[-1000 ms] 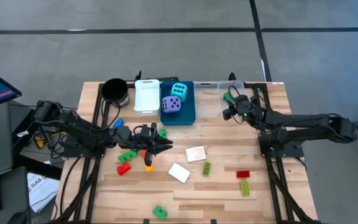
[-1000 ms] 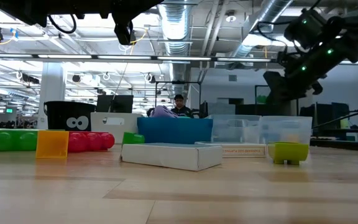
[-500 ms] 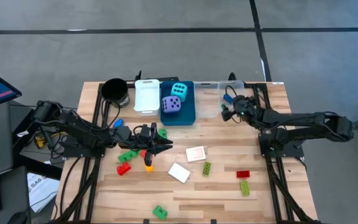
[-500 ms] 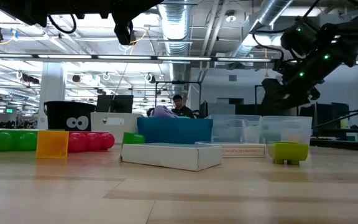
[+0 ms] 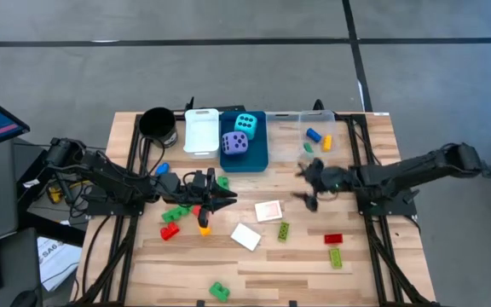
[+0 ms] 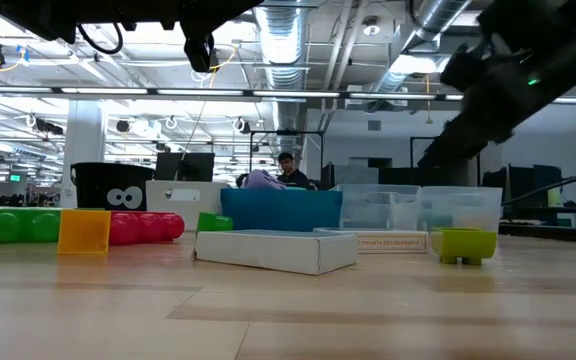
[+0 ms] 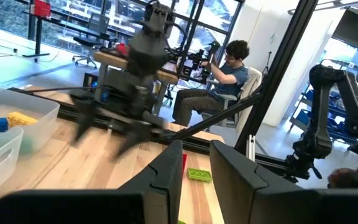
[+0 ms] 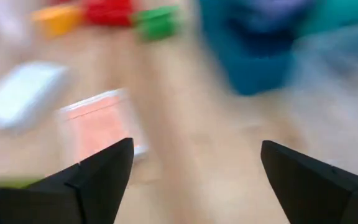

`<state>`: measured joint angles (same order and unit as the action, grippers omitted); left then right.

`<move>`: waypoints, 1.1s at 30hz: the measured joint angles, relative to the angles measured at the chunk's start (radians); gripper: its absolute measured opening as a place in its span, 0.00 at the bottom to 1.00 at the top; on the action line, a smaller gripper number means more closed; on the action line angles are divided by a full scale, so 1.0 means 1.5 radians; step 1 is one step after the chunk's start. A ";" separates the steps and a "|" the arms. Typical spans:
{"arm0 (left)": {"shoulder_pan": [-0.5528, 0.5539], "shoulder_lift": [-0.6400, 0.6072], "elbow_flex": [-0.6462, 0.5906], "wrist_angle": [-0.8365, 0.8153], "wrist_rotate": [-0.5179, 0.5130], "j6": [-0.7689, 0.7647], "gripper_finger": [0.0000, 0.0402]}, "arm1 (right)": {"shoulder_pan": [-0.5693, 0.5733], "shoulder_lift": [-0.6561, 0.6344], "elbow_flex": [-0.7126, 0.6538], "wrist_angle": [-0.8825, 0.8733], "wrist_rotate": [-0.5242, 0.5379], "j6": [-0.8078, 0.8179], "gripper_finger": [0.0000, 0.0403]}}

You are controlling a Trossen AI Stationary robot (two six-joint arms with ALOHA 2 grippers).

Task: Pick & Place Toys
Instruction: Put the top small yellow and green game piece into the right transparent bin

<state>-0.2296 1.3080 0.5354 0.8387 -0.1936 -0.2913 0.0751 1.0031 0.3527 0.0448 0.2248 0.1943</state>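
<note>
Our right hand is open and holds nothing; its two fingers stand wide apart. It hangs over the bare bench, near the clear bin. The card with the pink face lies just ahead of this hand and a bit lower down the bench, flat on the wood. Its long side runs roughly along the way the hand points, so the fingers could close over its short way. Seen from above, the right hand is about as near to this card as the left hand is.

Our left hand sits by the red, green and orange bricks. Its fingers are close together, but we cannot tell if they hold anything.

A second ago the right hand was up over the clear bin, closed. Now it has swung away toward the card and opened. A blue brick and a yellow brick now show in that bin. The left hand has not moved
</note>
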 joint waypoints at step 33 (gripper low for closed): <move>0.001 0.000 0.000 0.000 0.000 0.012 0.19 | 0.308 0.266 0.067 0.149 -0.009 -0.194 0.80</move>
<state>-0.2287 1.3087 0.5354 0.8383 -0.1936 -0.2732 0.5371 1.4020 0.4536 0.2689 0.2108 -0.0974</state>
